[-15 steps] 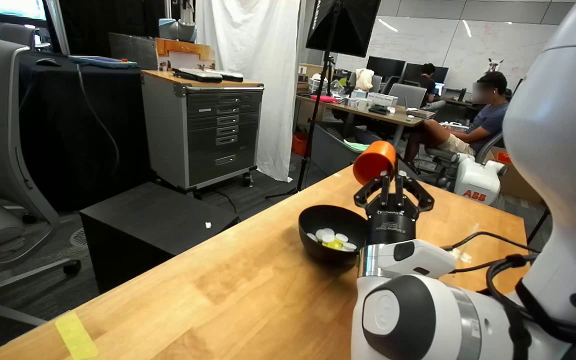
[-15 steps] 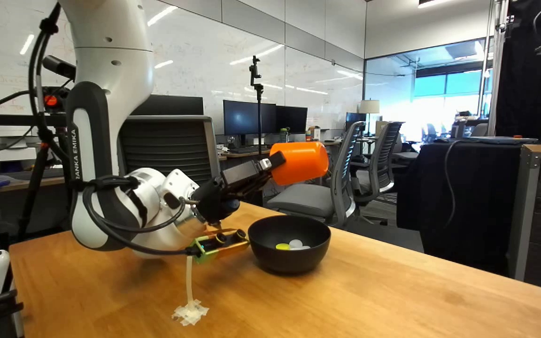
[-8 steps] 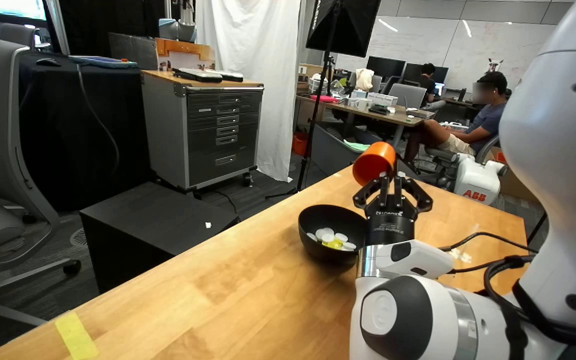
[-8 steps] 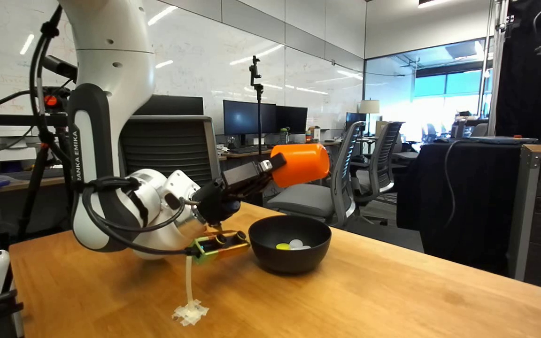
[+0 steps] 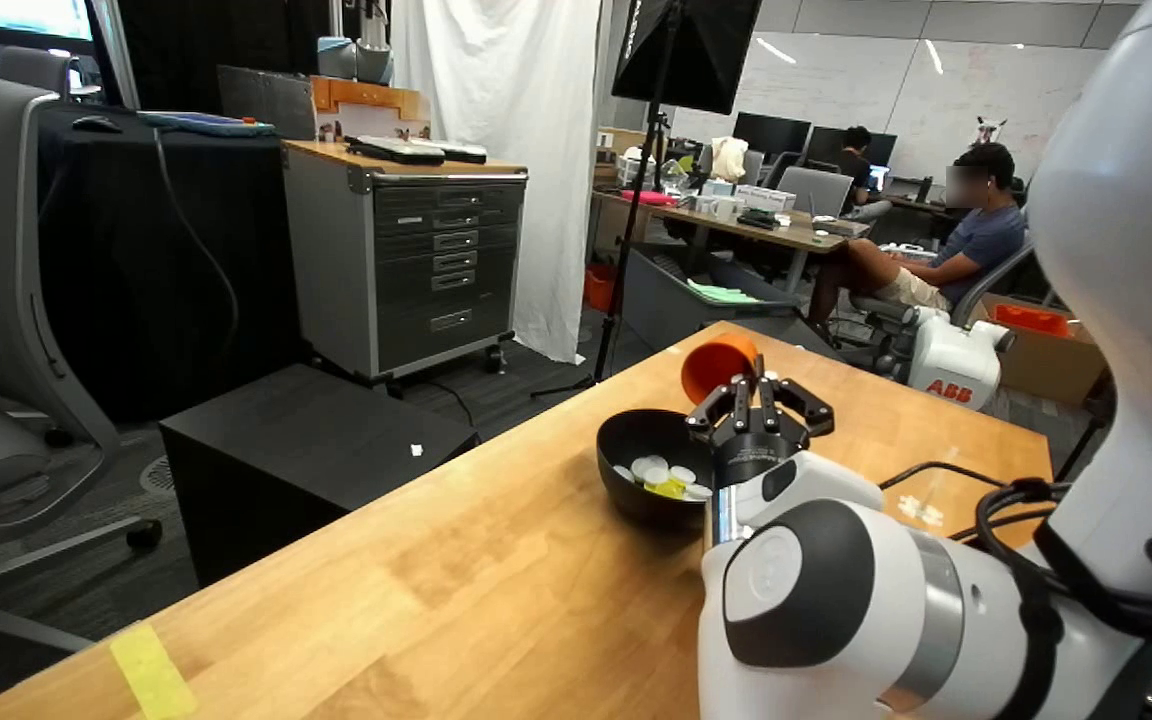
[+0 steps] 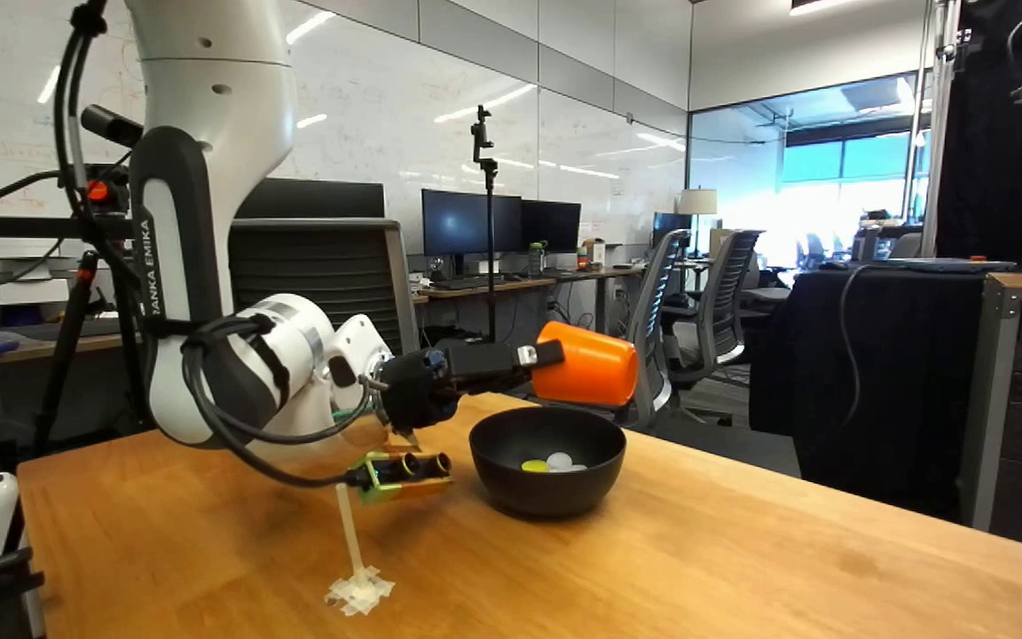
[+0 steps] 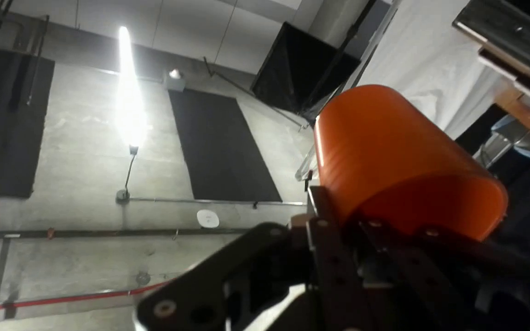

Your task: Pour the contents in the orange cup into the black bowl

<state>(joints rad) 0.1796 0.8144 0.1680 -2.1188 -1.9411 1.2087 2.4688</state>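
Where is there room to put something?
Bare table lies between the yellow tape and black bowl, and between that bowl and the white tape. It is crowded near the bowl, where the gripper holds the orange cup.

An orange cup in the tool

Cup orange; bowl black; contents white and yellow; tabletop honey-brown, wood-grained.

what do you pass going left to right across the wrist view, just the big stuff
Left dark panel → bright light → second dark panel → orange cup
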